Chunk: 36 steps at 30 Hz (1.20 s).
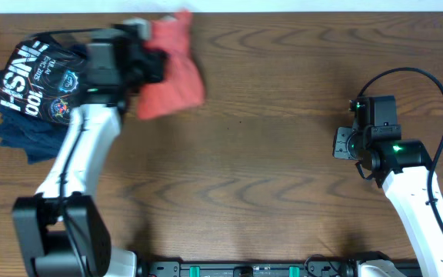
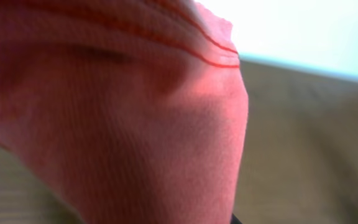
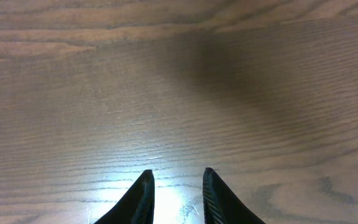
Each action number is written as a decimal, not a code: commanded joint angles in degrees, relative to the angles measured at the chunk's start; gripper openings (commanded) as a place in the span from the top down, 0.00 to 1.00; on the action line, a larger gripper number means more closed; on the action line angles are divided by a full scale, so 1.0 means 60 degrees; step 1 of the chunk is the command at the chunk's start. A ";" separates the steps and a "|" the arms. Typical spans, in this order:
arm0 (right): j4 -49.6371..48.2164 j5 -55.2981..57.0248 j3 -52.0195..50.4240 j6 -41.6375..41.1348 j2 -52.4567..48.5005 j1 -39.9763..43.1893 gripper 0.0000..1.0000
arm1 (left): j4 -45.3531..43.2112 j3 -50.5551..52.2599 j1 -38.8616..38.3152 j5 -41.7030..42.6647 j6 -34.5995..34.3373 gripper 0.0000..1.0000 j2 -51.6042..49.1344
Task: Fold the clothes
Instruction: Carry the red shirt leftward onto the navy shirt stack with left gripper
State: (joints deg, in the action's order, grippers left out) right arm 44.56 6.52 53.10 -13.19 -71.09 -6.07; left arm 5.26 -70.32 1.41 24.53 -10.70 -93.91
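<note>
One red-orange T-shirt (image 1: 174, 81) recorded overhead, folded into a smooth bundle at the far left part of the table (image 1: 283, 154), slightly blurred; chest print and tag lost in the folds; whether clear of the wood or resting on it, not determinable. Left gripper (image 1: 151, 55) buried in the upper left of the cloth, clenched on it. Just beside it on the left, a heap of dark shirts (image 1: 29, 100) with white lettering, partly covered by the left arm (image 1: 83, 146), separate from the red garment. Right gripper (image 1: 338, 143) well apart on the right side, over bare wood, touching nothing.

Left wrist view: almost wholly filled by the red-orange T-shirt (image 2: 117, 124) pressed close to the lens; fine ribbed knit, soft folds, parallel lines of hem stitching (image 2: 210, 50) near the top; own fingertips hidden behind the fabric; a strip of table (image 2: 309, 143) and a pale band (image 2: 303, 31) beyond it on the right.

Right wrist view: right gripper (image 3: 178, 177) pointing down at bare wood grain; fingers (image 3: 138, 196) dark, tapered, narrowly parted, grasping nothing.
</note>
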 commanded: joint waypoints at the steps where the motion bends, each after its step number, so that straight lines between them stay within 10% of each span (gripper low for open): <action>1: 0.0033 0.0164 0.0076 0.0004 0.0033 0.0080 0.75 | -0.0335 -0.0106 0.1129 -0.0474 0.0171 0.94 0.0117; 29: 0.0262 0.0160 0.0073 -0.0022 0.0033 0.0080 0.75 | -0.3395 -0.0106 0.5679 -0.0535 -0.0845 0.91 -0.1953; 30: 0.0262 0.0160 0.0073 -0.0091 0.0033 0.0080 0.75 | -0.3388 -0.0106 0.5708 -0.0532 -0.0845 0.86 -0.1993; 33: 0.0255 0.0160 0.0073 -0.0164 0.0033 0.0080 0.74 | -0.3391 -0.0106 0.5734 -0.0532 -0.0852 0.12 -0.2040; 36: 0.0251 0.0164 0.0073 -0.0186 0.0033 0.0080 0.74 | -0.3534 -0.0106 0.5727 -0.0528 -0.1348 0.02 -0.2033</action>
State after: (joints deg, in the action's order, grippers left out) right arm 46.04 6.52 53.10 -13.39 -71.09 -6.07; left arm -15.03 -70.26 35.57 21.45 -16.27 -106.06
